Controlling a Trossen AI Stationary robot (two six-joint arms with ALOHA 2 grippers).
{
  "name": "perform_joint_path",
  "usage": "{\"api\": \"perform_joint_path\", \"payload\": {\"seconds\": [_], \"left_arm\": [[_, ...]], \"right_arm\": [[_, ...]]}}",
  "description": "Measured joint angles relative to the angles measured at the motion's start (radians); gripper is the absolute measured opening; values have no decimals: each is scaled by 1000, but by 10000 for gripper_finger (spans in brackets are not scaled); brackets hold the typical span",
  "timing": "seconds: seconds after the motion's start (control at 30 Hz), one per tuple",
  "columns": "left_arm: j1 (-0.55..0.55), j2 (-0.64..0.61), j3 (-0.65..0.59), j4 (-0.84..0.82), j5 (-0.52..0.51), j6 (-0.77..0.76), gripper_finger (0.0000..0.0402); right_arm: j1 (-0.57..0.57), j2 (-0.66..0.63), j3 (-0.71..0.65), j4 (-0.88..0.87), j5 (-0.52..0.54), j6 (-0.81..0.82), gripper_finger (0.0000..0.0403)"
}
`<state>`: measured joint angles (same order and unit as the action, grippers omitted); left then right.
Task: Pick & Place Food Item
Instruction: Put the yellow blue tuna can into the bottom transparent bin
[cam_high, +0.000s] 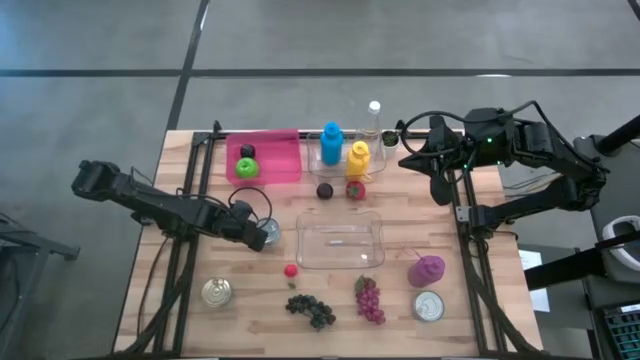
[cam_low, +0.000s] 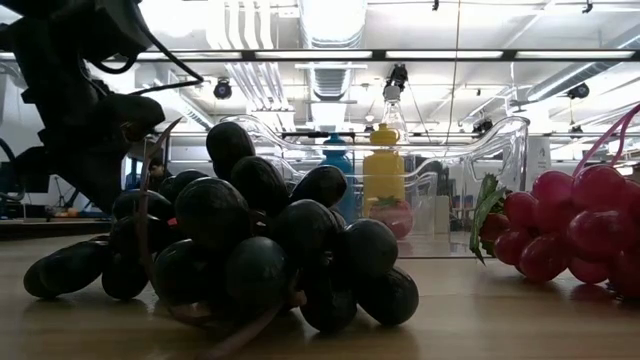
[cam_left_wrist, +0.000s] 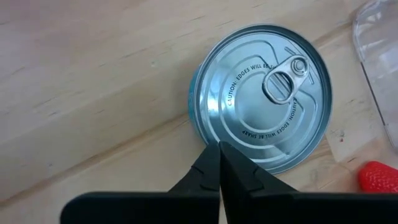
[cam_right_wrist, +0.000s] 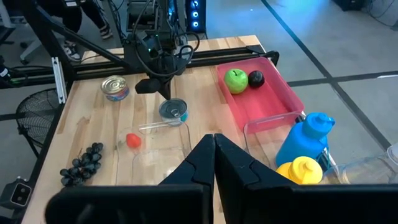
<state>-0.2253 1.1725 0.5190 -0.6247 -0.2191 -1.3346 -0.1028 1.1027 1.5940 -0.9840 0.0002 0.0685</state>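
Left pincer (cam_left_wrist: 219, 149) clenched, seemingly just touching the tin can (cam_left_wrist: 261, 96); right pincer (cam_right_wrist: 214, 142) clenched above the table.

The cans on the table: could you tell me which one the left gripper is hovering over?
The can beside the clear container's left edge; the left gripper, jaws shut, is right above it. The other can stands apart near the table's front-left.

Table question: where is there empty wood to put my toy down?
Bare wood lies between the pink tray and the left gripper, and along the right edge beside the clear container. The front is crowded: gold can, dark grapes, red grapes, purple cup.
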Motion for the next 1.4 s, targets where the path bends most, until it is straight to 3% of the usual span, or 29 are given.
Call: {"api": "perform_joint_path", "payload": {"seconds": [0.67,0.97,1.4], "left_arm": [[1,4,-6,-33,9,3,0],[0,3,-74,78,3,-1,0],[0,2,-101,71,29,-25,0]], "right_arm": [[0,0,0,0,0,3,8],[0,0,0,0,0,1,8],[0,0,0,2,0,11,8]]}}
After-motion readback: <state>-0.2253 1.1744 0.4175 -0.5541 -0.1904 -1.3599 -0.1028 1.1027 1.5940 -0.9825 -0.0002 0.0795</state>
